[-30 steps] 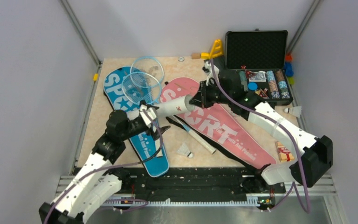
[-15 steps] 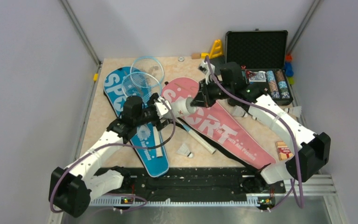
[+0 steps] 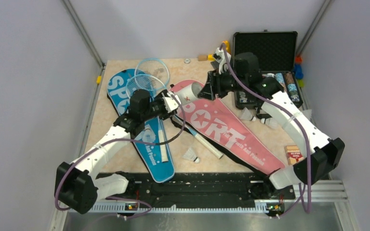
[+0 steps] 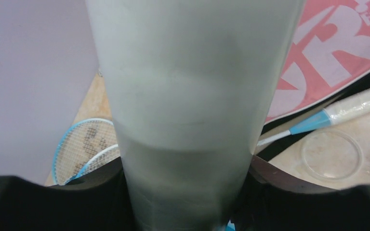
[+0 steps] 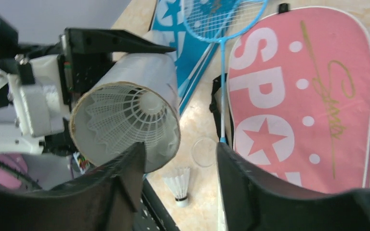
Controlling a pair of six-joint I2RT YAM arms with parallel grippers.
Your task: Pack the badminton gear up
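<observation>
The white tube [image 3: 189, 91] is held off the table, tilted over the far end of the pink cover [image 3: 231, 132], its open mouth facing right with a white shuttlecock [image 5: 131, 115] nested inside. The pink cover lies flat, slanting from centre-far to near-right, with the blue cover [image 3: 118, 89] flat to its left. Two blue-framed rackets [image 3: 143, 87] overlap heads at the blue cover's far end, and a loose shuttlecock [image 3: 191, 155] lies between the covers' near ends.
</observation>
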